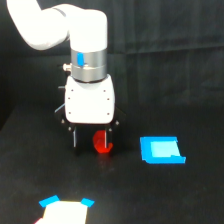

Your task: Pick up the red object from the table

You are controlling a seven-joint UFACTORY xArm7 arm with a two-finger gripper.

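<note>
The red object sits on the black counter, directly under the white gripper and toward the side of it on the exterior view's right. Its top shows just below the gripper body, and its lower part has slanted corners at the bottom, where it appears to touch the counter or hang just above it; the glossy black surface makes that hard to tell. One thin dark finger stands clear on the exterior view's left, apart from the object; the opposite finger shows in front of the right part of the red piece. So the jaws look spread wider than the object, but whether the far side is already pressing on it I cannot tell.

Judging by its look, the piece is small, stiff and light, likely plastic or painted wood, with a smooth, somewhat slippery skin. It should not crush. A hold across its two flatter side faces, around mid-height, seems safest; the slanted lower corners could squirt out of a low pinch.

A flat blue piece lies well apart on the exterior view's right, and a pale card with blue corners lies near the bottom edge.
</note>
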